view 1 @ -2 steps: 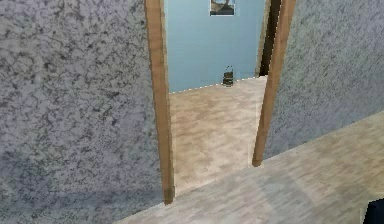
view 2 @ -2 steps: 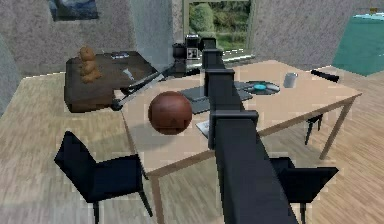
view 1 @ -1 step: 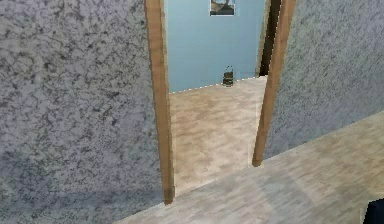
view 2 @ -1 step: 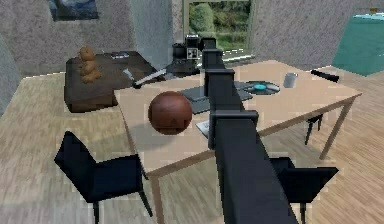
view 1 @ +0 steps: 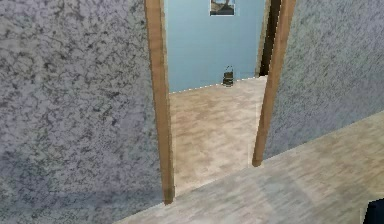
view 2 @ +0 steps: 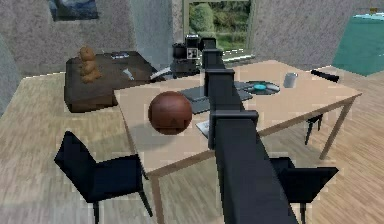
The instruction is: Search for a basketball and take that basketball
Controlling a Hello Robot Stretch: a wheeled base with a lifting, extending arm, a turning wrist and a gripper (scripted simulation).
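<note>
Arm side view, bottom up: arm rises from the bottom edge just right of centre and crosses the wooden table. Left chair is at lower left and right chair at lower right, both black, at the table's near side.

The basketball sits on the tabletop left of frame centre, just left of the arm bar. It's a dark reddish-brown sphere (round, so no long axis and no heading; can't make out any seams). A white slip lies between ball and arm.

Higher up the table are a teal disc and a grey mug.

The gripper is at the arm's far end, top centre, with dark clutter at or behind it. Can't tell whether it holds anything, and its grip state isn't readable.

Beyond the table: dark couch at upper left with a brown figure on it, window at top centre, teal cabinet at upper right.

Forward view: wood floor, then a wooden door frame between grey speckled walls. Through it is a blue wall with a small dark object on the floor at its foot.
</note>
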